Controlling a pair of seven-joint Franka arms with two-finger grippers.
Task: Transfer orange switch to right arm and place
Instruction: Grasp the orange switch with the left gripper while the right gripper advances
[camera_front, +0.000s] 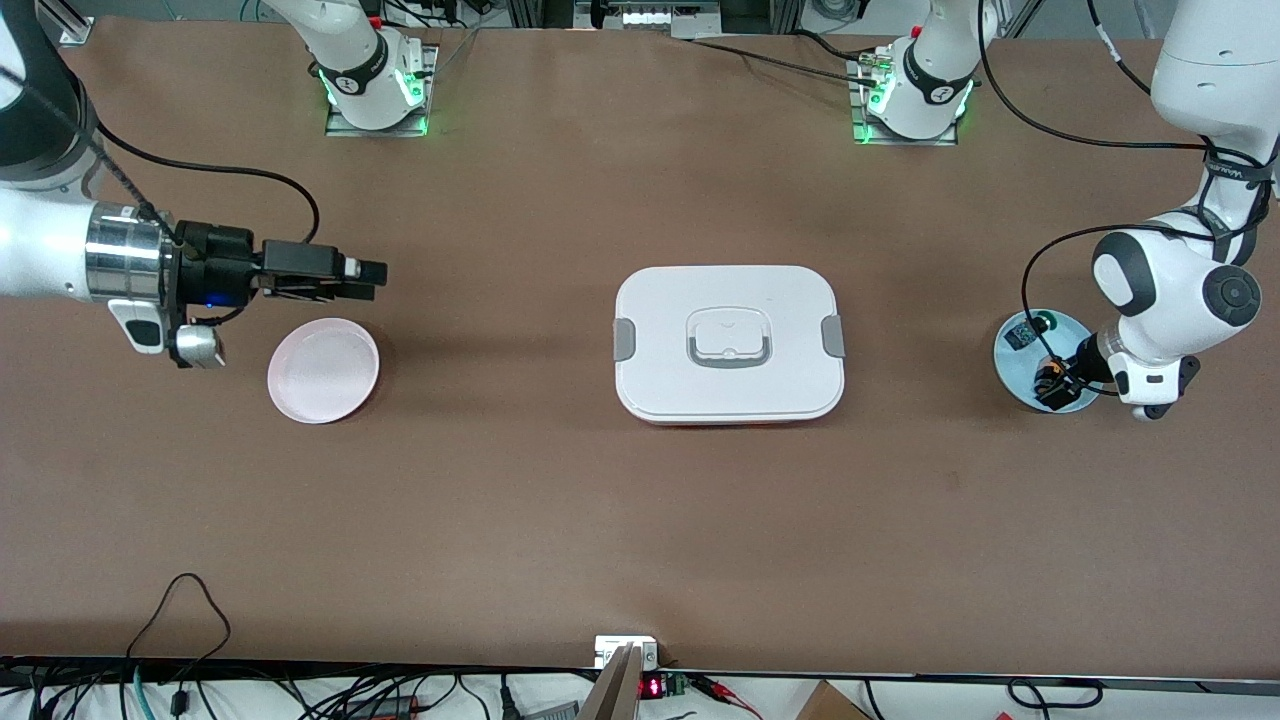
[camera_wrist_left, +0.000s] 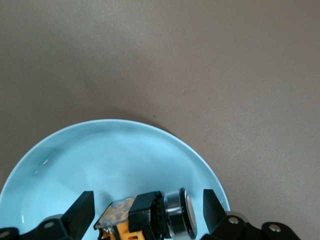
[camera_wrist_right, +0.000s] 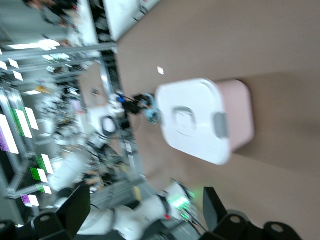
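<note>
The orange switch (camera_wrist_left: 145, 216) lies on its side in the blue plate (camera_wrist_left: 110, 155). It sits right between the two fingers (camera_wrist_left: 81, 211) of the left pincer (camera_wrist_left: 147, 210). The fingers stand wide, one on each side of the switch, and they do not touch it. The switch's silver ring and round cap point toward one finger, and its orange-yellow block points toward the other.

In the front view, the blue plate (camera_front: 1012, 362) sits at the left arm's end of the counter (camera_front: 640, 520). The left arm (camera_front: 1190, 290) bends down over it, so the left pincer (camera_front: 1057, 386) is low over the plate, at the side nearer the front camera. The orange switch (camera_front: 1047, 381) shows there under the pincer. A second switch (camera_front: 1024, 331) with a green cap lies in the same plate, farther from the front camera.

The right arm (camera_front: 60, 250) is moving at its own end of the counter. Its pincer slants downward, up in the air. The right pincer (camera_front: 370, 280) points toward the middle of the counter, just over the farther edge of the pink plate (camera_front: 323, 371). Its fingers (camera_wrist_right: 76, 209) stand wide and hold nothing.

A white box (camera_front: 728, 343) with a lid and grey clips sits in the middle of the counter, well apart from both plates.
</note>
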